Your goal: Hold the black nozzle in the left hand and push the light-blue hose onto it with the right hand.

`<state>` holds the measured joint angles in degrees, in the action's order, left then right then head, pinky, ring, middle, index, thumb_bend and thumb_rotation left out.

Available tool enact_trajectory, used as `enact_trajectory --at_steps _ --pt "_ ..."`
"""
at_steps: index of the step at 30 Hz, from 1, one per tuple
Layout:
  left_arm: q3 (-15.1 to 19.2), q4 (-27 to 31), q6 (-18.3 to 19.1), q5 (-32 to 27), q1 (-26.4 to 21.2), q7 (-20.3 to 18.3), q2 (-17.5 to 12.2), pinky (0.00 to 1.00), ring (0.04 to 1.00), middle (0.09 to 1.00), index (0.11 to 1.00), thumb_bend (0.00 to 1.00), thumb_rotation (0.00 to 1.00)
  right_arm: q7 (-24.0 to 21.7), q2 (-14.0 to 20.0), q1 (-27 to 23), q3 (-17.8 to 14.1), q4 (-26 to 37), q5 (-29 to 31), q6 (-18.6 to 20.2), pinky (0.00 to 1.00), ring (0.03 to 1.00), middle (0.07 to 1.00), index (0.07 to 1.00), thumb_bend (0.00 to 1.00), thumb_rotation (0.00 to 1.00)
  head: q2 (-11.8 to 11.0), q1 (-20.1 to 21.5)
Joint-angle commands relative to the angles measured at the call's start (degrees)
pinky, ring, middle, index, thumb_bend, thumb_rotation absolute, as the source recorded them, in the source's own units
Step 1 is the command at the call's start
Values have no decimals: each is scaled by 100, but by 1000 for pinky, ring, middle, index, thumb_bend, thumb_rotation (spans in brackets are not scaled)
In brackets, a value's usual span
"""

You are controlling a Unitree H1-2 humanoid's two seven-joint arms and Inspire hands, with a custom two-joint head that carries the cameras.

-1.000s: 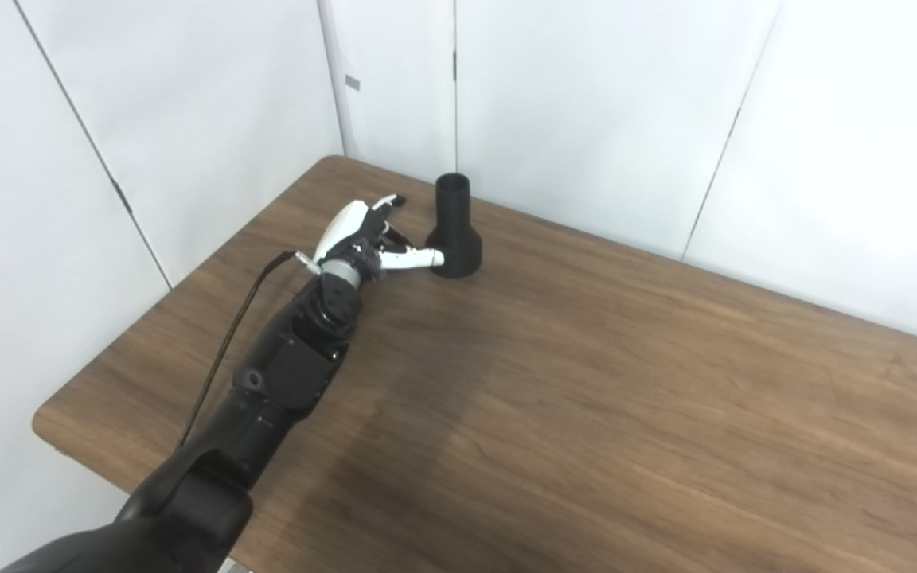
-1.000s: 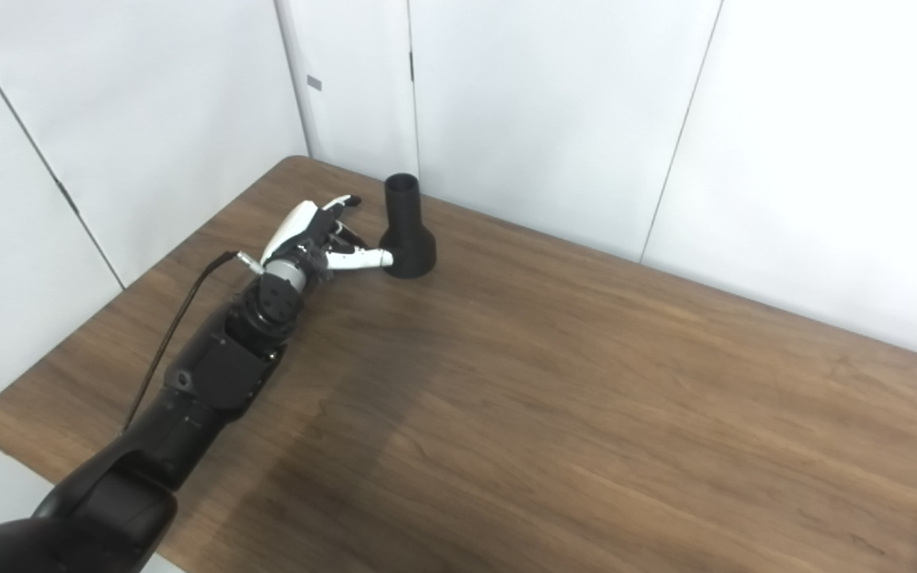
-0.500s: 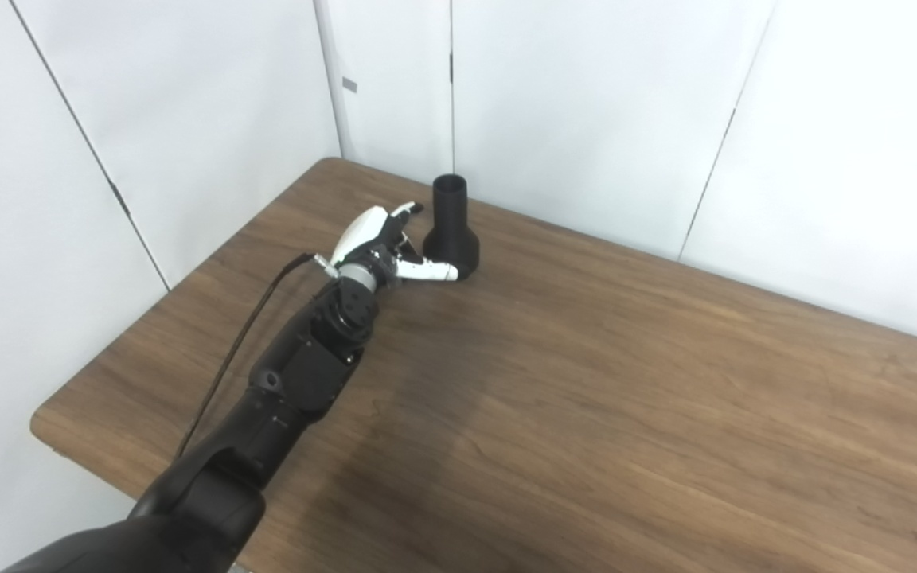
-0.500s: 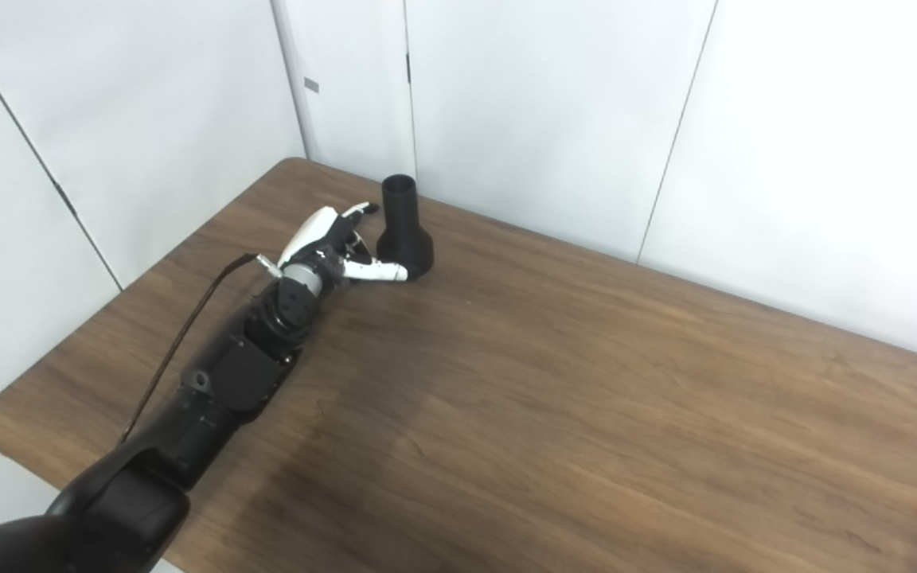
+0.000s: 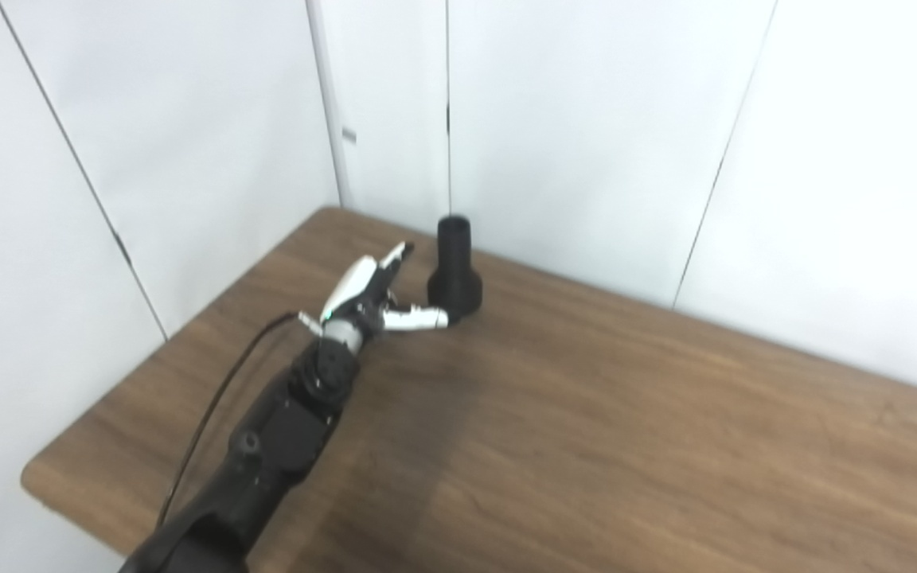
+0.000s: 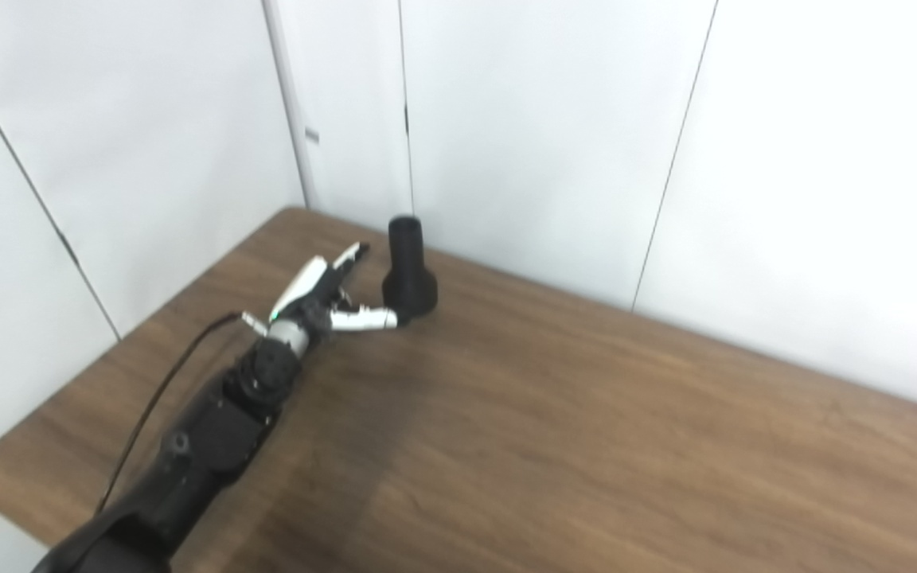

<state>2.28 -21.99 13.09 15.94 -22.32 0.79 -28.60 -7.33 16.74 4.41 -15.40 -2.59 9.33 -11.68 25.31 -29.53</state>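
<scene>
Beside upright black nozzle [image 5: 454, 269]: left hand [image 5: 371, 296], fingers spread

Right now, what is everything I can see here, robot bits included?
nozzle: one, black, upright with its wide end down on the table's far left corner, close to the wall.
table: one, dark brown wood grain, filling the lower picture.
wall panels: several, white, behind and to the left of the table.
light-blue hose: none in view.
cable: one, black, running along the left arm.
left hand: one, white and black, open, fingers apart beside the nozzle's base; contact cannot be told.
right hand: not in view.
</scene>
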Motion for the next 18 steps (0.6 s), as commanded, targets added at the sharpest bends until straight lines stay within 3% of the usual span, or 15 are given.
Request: enact_trajectory --at_steps 1,7,10,16,18 --pt "-12 -121 287 -22 202 -136 -61 834 963 996 996 1000 365 4 -23 15 37 -243 -6 -259 512 658 688 499 498 184 -1 -13" --pt "2 -219 316 -9 221 -127 -147 850 976 1000 1000 1000 381 -29 -1 -9 53 -286 25 -275 512 651 680 498 498 184 -14 -45" --pt "20 -86 364 -47 265 -202 -204 808 939 979 993 1000 370 -15 -6 -25 49 -280 35 -194 513 650 677 498 499 183 -20 -55" --pt "164 -385 102 -222 232 -157 -250 700 843 900 979 1000 379 -57 14 -42 40 -382 68 -272 511 650 680 498 498 183 -38 -35" --pt "229 -265 89 -267 266 -135 -228 739 872 921 981 1000 373 -45 17 -44 36 -405 45 -303 505 645 676 498 498 183 -31 -33"
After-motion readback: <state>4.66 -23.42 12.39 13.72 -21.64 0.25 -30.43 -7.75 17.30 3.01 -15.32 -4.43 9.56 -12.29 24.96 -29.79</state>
